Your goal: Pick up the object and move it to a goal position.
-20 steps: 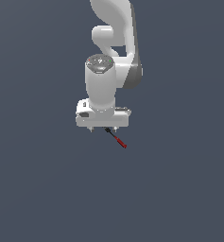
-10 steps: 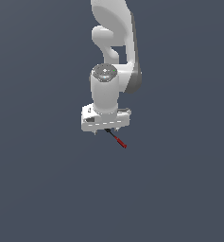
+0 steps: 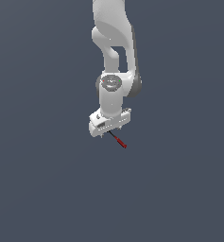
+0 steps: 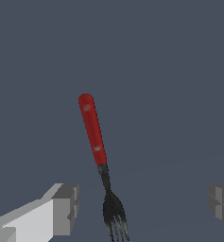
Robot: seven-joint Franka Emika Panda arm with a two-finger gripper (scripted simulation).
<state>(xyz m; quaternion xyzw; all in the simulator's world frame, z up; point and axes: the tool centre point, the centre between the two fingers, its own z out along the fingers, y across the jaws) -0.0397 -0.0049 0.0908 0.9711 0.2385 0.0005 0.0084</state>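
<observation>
The object (image 4: 93, 130) is a small fork with a red handle and black tines (image 4: 114, 218), lying flat on the dark grey floor. In the exterior view the object (image 3: 119, 141) pokes out from under the white gripper (image 3: 109, 133) toward the exterior view's right. The gripper (image 4: 142, 208) hovers over the tine end and is open, its two grey fingers (image 4: 64, 209) standing far apart on either side of the fork without touching it. The red handle lies outside the gap between the fingers.
The white arm (image 3: 114, 56) rises straight up behind the gripper. Only the plain dark grey floor (image 3: 47, 189) shows around it.
The gripper has come down and slightly toward the exterior view's right, closer over the fork, with the hand turning a little. The fork has not moved.
</observation>
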